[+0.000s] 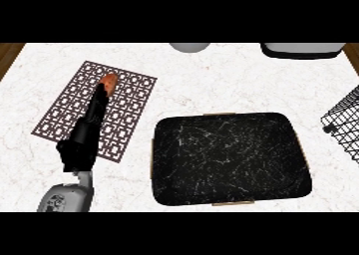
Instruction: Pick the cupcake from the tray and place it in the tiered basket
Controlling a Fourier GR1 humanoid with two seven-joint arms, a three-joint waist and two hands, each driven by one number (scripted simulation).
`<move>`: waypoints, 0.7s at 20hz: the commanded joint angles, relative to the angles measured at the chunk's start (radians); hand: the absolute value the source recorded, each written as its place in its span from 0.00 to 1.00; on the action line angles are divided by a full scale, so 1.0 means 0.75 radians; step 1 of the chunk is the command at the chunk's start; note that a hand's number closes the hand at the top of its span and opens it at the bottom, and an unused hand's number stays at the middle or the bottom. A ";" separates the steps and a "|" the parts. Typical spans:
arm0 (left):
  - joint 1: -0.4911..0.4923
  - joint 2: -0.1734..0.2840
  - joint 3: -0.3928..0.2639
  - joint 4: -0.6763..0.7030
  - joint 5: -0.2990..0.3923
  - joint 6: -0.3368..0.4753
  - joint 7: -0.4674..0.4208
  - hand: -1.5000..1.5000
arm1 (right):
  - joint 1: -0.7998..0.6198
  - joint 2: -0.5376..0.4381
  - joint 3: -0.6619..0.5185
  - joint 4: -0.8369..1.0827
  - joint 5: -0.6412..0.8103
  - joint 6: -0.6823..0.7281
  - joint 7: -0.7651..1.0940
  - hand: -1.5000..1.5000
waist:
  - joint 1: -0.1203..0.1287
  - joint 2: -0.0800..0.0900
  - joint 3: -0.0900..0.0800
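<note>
A black robot hand [78, 149] with slim fingers joins a rounded grey forearm [65, 198]

A patterned brown mat [131, 94] lies on the white marble counter [227, 84], left of centre.

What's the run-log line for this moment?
left hand: over patterned mat, fingers straight, at an orange-brown object | right hand: not in view | tray: no cupcake visible | wire basket: right edge
</note>
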 commanded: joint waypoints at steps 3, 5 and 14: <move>-0.013 -0.033 -0.044 0.068 -0.027 0.042 -0.051 0.50 | -0.235 0.017 0.239 0.059 0.142 -0.152 0.032 1.00 | 0.003 0.002 0.001; -0.034 0.025 0.026 0.066 0.025 -0.038 -0.044 0.50 | -0.354 -0.099 0.280 0.273 0.169 -0.147 -0.027 1.00 | 0.019 0.005 0.001; -0.021 -0.025 -0.037 -0.015 -0.023 0.009 0.031 0.50 | -0.546 0.069 0.483 0.531 0.178 -0.084 0.061 0.00 | 0.033 0.004 0.002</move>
